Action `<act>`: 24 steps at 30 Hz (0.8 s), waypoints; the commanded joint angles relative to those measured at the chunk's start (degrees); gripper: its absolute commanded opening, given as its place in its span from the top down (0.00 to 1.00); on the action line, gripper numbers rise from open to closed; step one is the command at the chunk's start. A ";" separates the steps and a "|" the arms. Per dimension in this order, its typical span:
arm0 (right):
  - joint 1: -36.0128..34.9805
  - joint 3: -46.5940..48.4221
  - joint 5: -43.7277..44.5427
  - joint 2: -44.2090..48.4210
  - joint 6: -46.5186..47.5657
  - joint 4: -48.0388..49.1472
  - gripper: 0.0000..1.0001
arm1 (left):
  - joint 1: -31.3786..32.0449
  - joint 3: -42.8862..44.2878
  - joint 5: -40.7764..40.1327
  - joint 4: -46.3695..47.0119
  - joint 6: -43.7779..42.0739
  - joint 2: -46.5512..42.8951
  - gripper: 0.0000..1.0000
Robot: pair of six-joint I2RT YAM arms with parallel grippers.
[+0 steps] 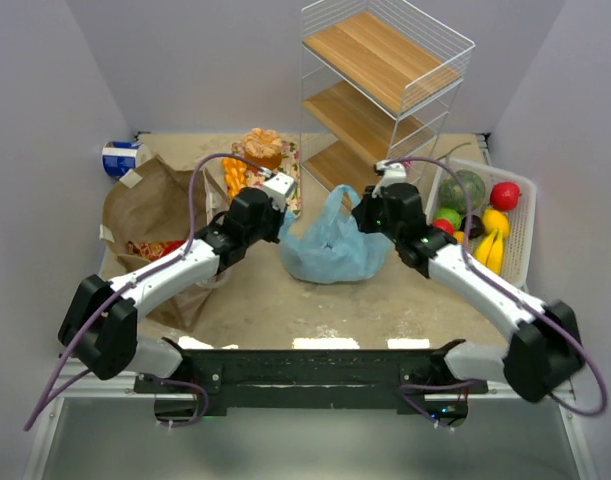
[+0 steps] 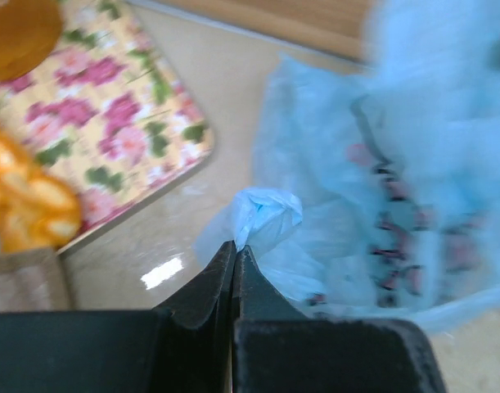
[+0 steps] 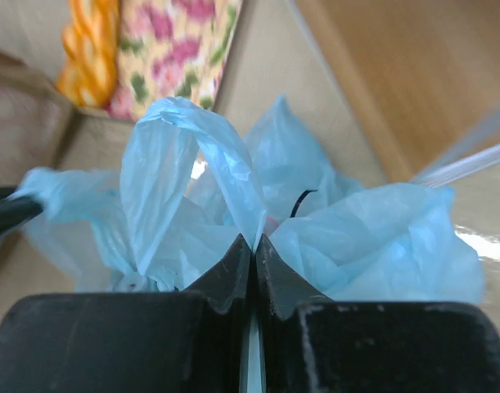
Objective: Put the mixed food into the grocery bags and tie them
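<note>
The light-blue plastic bag [image 1: 332, 245] sits mid-table with a pink and black print on it [image 2: 397, 237]. My left gripper [image 1: 282, 212] is shut on the bag's left handle [image 2: 266, 217], at the bag's left edge. My right gripper [image 1: 363, 213] is shut on the right loop handle [image 3: 192, 164], which arches up from its jaws. The brown paper bag [image 1: 155, 215] lies at the left with a red snack packet [image 1: 155, 248] inside. A silver-and-blue can [image 1: 123, 158] lies behind it. Fruit [image 1: 485, 215] lies in the white basket [image 1: 520, 240].
A wire shelf rack with wooden shelves [image 1: 380, 90] stands at the back, right behind the blue bag. A floral tray [image 1: 275, 165] with an orange cake and a braided bread loaf sits back left; it also shows in the left wrist view [image 2: 110, 123].
</note>
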State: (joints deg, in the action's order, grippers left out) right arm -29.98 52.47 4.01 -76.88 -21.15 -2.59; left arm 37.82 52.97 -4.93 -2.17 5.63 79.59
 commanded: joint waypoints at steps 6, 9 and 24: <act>-0.08 -10.27 18.03 26.25 -2.58 -11.63 0.98 | -5.83 2.14 -10.36 -1.86 1.41 -0.84 1.00; -0.08 -10.98 21.02 28.45 -6.35 -17.52 0.98 | -6.44 2.05 -13.35 -2.04 0.61 -1.54 1.00; 0.01 -0.35 3.39 31.96 5.65 -25.80 0.07 | 3.92 -11.20 16.86 9.38 -10.45 -17.44 1.00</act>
State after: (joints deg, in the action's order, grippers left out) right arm -30.09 45.23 15.31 -47.64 -23.88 -27.64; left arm 42.09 45.32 3.55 2.52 -0.78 68.66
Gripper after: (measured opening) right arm 0.874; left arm 0.012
